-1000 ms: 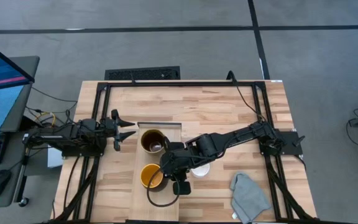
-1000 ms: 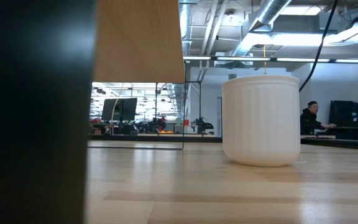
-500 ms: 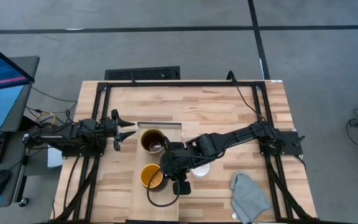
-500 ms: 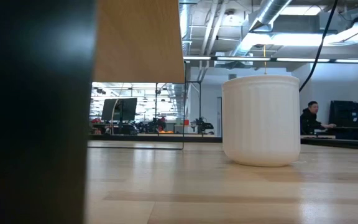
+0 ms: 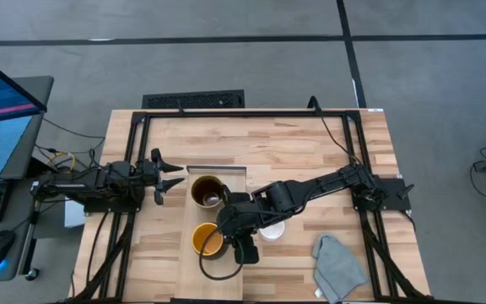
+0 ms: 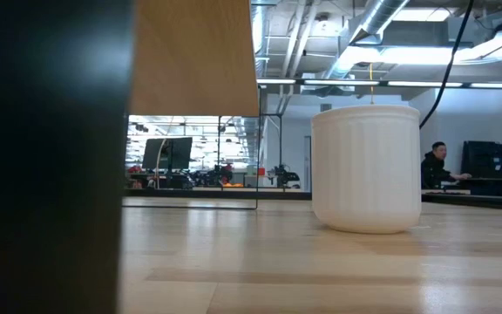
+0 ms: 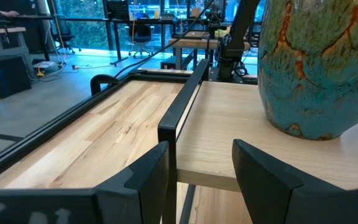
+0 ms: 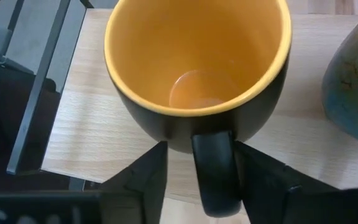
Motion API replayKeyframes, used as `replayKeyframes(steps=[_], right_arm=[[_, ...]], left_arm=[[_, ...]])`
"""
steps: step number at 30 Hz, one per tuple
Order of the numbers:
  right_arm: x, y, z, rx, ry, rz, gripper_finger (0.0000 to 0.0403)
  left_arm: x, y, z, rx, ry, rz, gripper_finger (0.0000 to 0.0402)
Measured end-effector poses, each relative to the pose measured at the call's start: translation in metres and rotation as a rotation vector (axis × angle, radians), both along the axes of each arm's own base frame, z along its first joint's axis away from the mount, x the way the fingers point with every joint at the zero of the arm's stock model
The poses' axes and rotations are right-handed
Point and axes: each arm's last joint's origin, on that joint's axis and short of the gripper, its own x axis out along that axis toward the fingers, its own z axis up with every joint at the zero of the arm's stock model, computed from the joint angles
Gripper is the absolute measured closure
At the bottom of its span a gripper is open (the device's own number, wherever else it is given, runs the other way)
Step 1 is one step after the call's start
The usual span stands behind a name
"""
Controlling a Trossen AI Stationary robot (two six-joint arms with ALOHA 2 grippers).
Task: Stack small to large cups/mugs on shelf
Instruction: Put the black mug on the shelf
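Note:
The medium dark mug with a yellow-orange inside [image 5: 206, 241] stands upright on the pale shelf [image 5: 194, 268], with its handle [image 8: 213, 168] toward my right gripper [image 5: 229, 247]. That gripper is open, one finger on each side of the handle. The large brown mug [image 5: 207, 192] stands farther back on the shelf and shows a teal glaze in the left wrist view [image 7: 319, 68]. The small white mug [image 5: 272, 229] stands on the table right of the shelf, partly under my right arm, and it also shows in the low view [image 6: 366, 167]. My left gripper [image 5: 172, 178] is open and empty, left of the large mug. My right gripper has its fingers pointing steeply down on either side of the dark mug's handle [image 8: 215, 155], coming from the table's right. One finger [image 8: 247, 158] lies close against the handle's side, and I cannot tell whether it touches. The other finger stands apart from the handle. The mug rests on the shelf.
A grey cloth [image 5: 337, 267] lies on the table at the near right. The shelf stands raised on a black frame [image 7: 169, 134]. A black frame also runs along the table's edges [image 5: 251, 112]. A desk with a monitor stands beyond the table's left edge.

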Motion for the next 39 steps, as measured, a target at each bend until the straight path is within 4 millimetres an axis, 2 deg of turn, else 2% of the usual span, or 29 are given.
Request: replayKeyframes(steps=[8,39], right_arm=[[-0.0002,0.0005,0.0,0.001,0.0,0.001,0.0179],[-0.0015,0.0051,0.0005,0.072,0.026,-0.011,0.018]], left_arm=[[0.0,0.0,0.0,0.0,0.0,0.0,0.0232],[0.0,0.0,0.0002,0.0,-0.001,0.0,0.0232]])
